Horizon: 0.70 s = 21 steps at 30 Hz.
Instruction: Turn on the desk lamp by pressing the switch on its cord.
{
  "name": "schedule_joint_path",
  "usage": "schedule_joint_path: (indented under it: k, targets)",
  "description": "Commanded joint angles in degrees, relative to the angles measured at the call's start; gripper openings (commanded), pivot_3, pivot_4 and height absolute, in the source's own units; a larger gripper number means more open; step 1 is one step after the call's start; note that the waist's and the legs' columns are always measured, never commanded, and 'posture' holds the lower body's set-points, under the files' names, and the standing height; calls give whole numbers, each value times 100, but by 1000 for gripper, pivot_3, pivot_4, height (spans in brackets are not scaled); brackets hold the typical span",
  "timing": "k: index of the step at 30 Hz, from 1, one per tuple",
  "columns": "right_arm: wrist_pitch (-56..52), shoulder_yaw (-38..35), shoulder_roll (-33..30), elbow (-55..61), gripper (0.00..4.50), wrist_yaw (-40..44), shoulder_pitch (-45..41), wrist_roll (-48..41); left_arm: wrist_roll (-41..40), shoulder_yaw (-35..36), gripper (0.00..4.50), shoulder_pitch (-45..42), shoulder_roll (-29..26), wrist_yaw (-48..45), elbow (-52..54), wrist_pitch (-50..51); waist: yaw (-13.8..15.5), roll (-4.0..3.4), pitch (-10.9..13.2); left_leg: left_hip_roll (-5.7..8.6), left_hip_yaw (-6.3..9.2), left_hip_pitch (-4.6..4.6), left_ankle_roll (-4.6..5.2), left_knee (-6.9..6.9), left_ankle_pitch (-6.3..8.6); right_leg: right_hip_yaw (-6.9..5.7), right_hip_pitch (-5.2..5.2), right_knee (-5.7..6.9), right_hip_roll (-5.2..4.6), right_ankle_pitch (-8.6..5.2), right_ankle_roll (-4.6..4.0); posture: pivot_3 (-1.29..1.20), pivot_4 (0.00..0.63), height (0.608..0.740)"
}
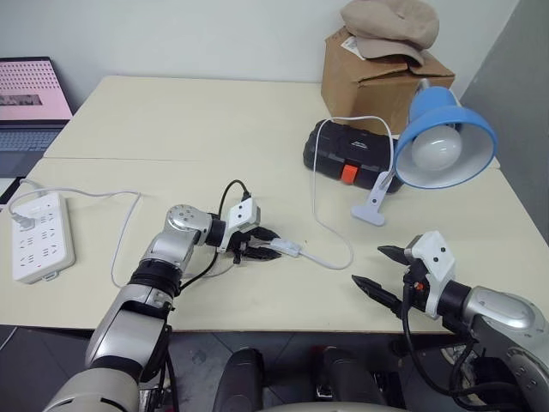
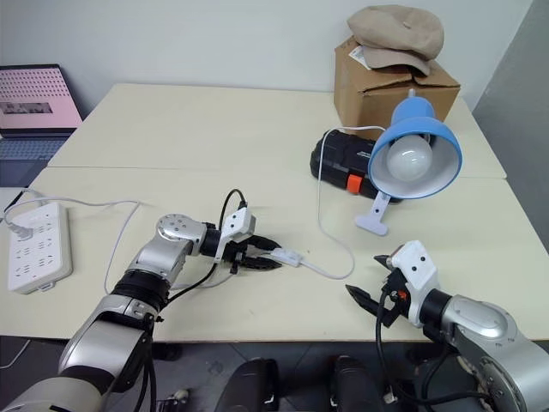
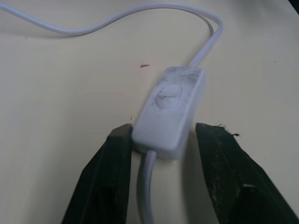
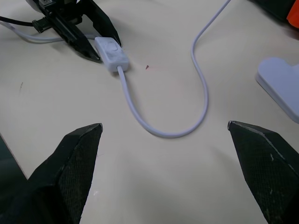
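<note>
The desk lamp [image 1: 446, 129] stands at the right of the table, its blue shade and white bulb facing me, on a white clip base [image 1: 371, 210]. Its thin white cord [image 1: 330, 257] loops across the table to the switch [image 1: 286, 248], a small white oblong block lying flat near the middle. My left gripper [image 1: 257, 246] is closing on the near end of the switch [image 3: 170, 112], one black finger on each side. Apart from the cord [image 4: 201, 93], my right gripper [image 1: 369, 264] hovers open near the front edge, below the lamp.
A white power strip [image 1: 39, 236] with its cable lies at the far left. A black tool case [image 1: 347, 154] sits behind the lamp, and a cardboard box [image 1: 377, 73] with a hat [image 1: 390, 26] stands at the back right. A laptop [image 1: 30, 94] is at the left.
</note>
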State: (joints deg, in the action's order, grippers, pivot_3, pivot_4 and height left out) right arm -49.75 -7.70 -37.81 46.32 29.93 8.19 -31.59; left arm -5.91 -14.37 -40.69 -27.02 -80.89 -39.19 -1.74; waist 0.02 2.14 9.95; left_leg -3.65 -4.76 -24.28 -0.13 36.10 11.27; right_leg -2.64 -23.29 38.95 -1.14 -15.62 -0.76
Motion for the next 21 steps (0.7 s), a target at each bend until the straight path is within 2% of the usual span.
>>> schedule_joint_path:
  k: [1,6,10,14,17,21]
  targets:
    - [36,-102,-72,180,4500,-10,-58,-73,7,61,1231,-35,-5,-32,83,-109,0,0,0,0,0,0,0,0,0,0,0,0,0,0,0,0,150,740]
    - [163,-40,18,168,4500,-100,-119,12,-149,257,1133,183,-135,137,583,41,-4,0,0,-1,0,0,0,0,0,0,0,0,0,0,0,0,150,740]
    - [66,7,239,186,4500,-239,-230,-172,-211,543,1133,539,-202,794,1627,304,-14,0,0,-5,1,0,0,-1,0,2,-1,0,0,0,0,0,150,740]
    - [-453,79,590,248,4500,-471,-364,-734,-272,737,1133,869,-147,1482,2764,973,-13,0,0,-5,2,0,0,1,0,2,0,2,0,1,2,0,150,740]
    - [-974,143,1277,-52,4500,-1129,-745,-1095,-304,856,1131,1115,37,2205,3622,1772,-20,1,-1,-4,1,1,0,2,-1,4,2,2,-3,3,4,0,150,740]
    - [-1306,78,2320,-519,4500,-1819,-1267,-1530,-357,820,1120,1369,127,2633,4383,2439,-29,1,-1,-6,1,7,-1,2,-2,10,2,7,-1,6,8,0,150,740]
